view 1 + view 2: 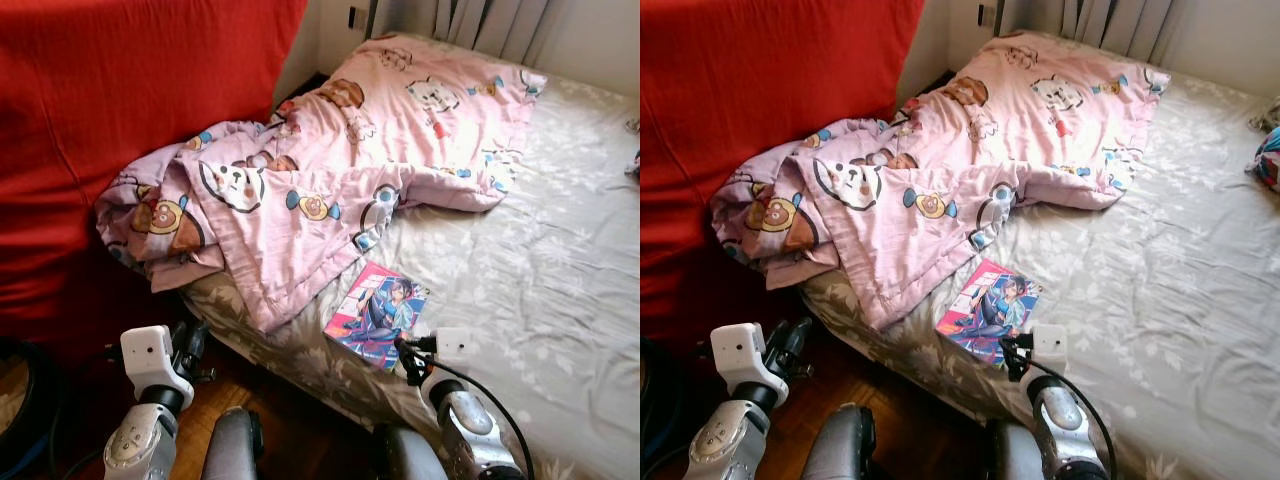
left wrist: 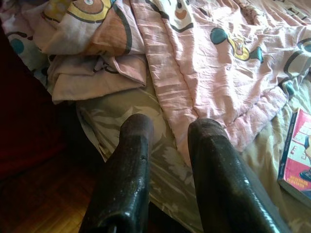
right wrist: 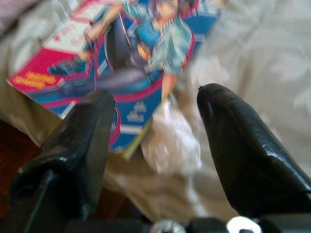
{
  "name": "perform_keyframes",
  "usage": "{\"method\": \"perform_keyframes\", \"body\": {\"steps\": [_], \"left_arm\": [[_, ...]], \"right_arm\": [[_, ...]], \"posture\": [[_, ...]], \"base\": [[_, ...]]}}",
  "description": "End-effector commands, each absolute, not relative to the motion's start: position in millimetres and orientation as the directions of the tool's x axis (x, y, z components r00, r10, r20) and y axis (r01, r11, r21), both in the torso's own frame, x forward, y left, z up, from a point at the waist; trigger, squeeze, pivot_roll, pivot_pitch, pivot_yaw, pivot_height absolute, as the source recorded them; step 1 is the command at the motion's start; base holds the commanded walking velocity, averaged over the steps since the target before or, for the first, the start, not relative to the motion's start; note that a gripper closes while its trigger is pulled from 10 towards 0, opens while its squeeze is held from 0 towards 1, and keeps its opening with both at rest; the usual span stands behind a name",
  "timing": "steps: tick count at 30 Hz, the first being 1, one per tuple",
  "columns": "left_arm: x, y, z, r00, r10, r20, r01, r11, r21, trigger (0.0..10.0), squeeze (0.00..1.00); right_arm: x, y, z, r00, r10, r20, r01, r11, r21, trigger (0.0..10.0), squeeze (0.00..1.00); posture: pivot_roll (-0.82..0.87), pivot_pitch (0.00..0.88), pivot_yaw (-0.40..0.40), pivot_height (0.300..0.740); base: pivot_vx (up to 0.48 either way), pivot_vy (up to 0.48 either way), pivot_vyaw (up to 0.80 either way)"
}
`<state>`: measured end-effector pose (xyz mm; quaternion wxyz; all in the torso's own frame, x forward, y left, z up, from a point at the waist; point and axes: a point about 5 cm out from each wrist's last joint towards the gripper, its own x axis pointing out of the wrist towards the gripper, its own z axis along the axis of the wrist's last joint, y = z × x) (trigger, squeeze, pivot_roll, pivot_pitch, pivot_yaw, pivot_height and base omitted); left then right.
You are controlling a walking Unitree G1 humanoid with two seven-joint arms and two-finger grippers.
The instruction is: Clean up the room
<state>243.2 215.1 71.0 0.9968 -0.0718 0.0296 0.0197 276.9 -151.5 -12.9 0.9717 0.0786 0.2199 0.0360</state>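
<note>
Right gripper lined up on the crumpled clear wrapper beside the book at the bed edge

So my right gripper (image 3: pixel 155 104) sits just short of the book (image 1: pixel 378 313), fingers spread wide with nothing held between them; one finger (image 3: pixel 82 141) overlaps the near corner of the cover, the other finger (image 3: pixel 243 141) is over bare sheet. Book lies flat on the grey floral sheet (image 1: pixel 520 290), near the mattress edge, just beside the hem of the pink cartoon quilt (image 1: pixel 330 170)

How I'd pick up the book, as a judgement: flat thin book on soft bedding gives no gap underneath, so come at the overhanging corner side, slip one finger under, pinch across the thickness, lift slowly. Glossy cover looks slippery, so grip well in from the edge. Sheet is wrinkled and could bunch into the pinch

Left gripper (image 2: pixel 167 160) hovers low by the mattress side, fingers apart by a modest gap, empty, facing the quilt hem. Quilt is crumpled and soft, heaped against the red cover (image 1: pixel 120 120). Dark wood floor (image 1: pixel 910 420) below
</note>
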Motion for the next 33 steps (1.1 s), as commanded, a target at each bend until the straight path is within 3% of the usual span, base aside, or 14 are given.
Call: {"method": "perform_keyframes", "body": {"steps": [1, 2, 3, 4, 17, 33], "left_arm": [[241.2, 213.6, 70.6, 0.997, 0.023, -0.071, -0.033, 0.989, -0.144, 10.0, 0.00], [240.9, 213.4, 70.6, 0.997, 0.022, -0.072, -0.032, 0.989, -0.144, 10.0, 0.00], [240.5, 213.3, 70.7, 0.997, 0.020, -0.074, -0.031, 0.989, -0.144, 10.0, 0.00], [239.5, 213.6, 71.0, 0.997, 0.019, -0.076, -0.030, 0.989, -0.143, 10.0, 0.00], [229.6, 220.2, 75.6, 0.996, 0.024, -0.085, -0.034, 0.992, -0.122, 10.0, 0.00], [219.7, 218.1, 77.2, 0.994, 0.020, -0.111, -0.033, 0.993, -0.117, 10.0, 0.00]], "right_arm": [[273.4, -152.9, -18.1, 0.885, 0.090, -0.457, -0.005, 0.983, 0.183, 10.0, 0.86], [273.3, -152.7, -18.9, 0.880, 0.084, -0.467, 0.002, 0.983, 0.181, 10.0, 1.00], [274.3, -152.6, -18.7, 0.879, 0.077, -0.471, 0.021, 0.980, 0.199, 10.0, 1.00], [277.2, -152.5, -17.7, 0.875, 0.061, -0.480, 0.056, 0.973, 0.225, 10.0, 0.00], [292.0, -148.9, -10.3, 0.853, 0.031, -0.521, 0.153, 0.939, 0.307, 10.0, 0.00], [300.1, -160.1, -3.6, 0.847, -0.010, -0.531, 0.180, 0.946, 0.270, 10.0, 0.00]], "posture": [[0.12, 0.203, -0.058, 0.602], [0.12, 0.204, -0.057, 0.602], [0.12, 0.205, -0.056, 0.602], [0.13, 0.208, -0.054, 0.602], [0.17, 0.237, -0.031, 0.602], [0.18, 0.286, -0.022, 0.602]], "base": [[0.000, 0.000, 0.00], [0.000, 0.000, 0.00], [0.000, 0.000, 0.00], [0.000, 0.000, 0.00], [0.000, 0.000, 0.00], [0.000, 0.000, 0.00]]}}
